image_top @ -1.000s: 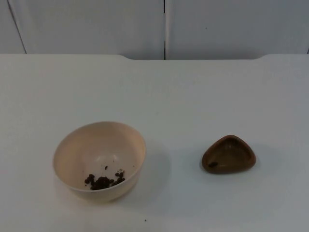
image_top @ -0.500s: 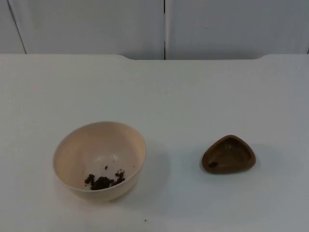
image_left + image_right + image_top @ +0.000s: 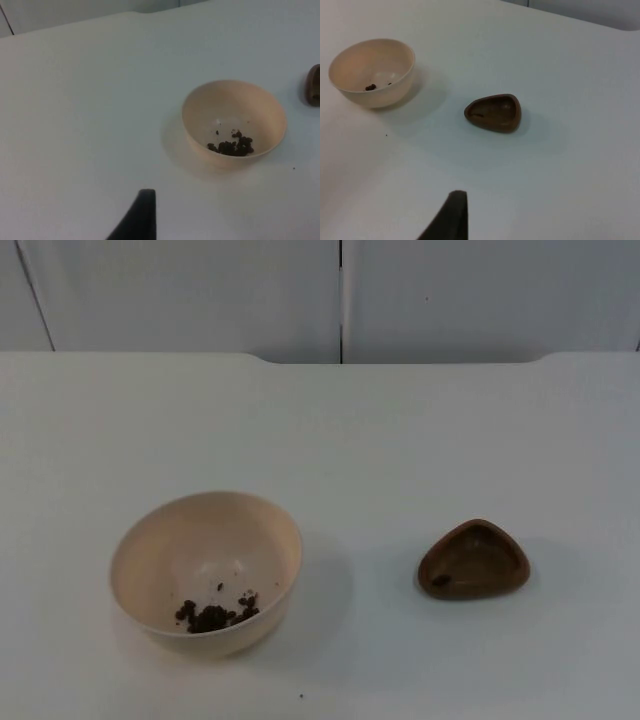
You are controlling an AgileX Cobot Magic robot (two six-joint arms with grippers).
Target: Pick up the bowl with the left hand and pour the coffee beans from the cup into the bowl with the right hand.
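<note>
Sitting upright on the white table [image 3: 400, 430], the cream bowl [image 3: 206, 572] holds a small heap of dark coffee beans [image 3: 212, 615] against its near inner wall. Well apart to its right rests the brown wooden cup [image 3: 473, 560], a rounded three-cornered dish standing on its base with a dark speck inside. A tiny dark crumb [image 3: 301, 697] lies on the table near the bowl. Both arms wait away from the things: the left tool [image 3: 137, 217] hangs above bare table short of the bowl, the right tool [image 3: 449, 217] above bare table short of the cup. Whether either tool's fingers are apart or together I cannot tell. The grey partition wall [image 3: 200, 290] closes the table's far edge.
</note>
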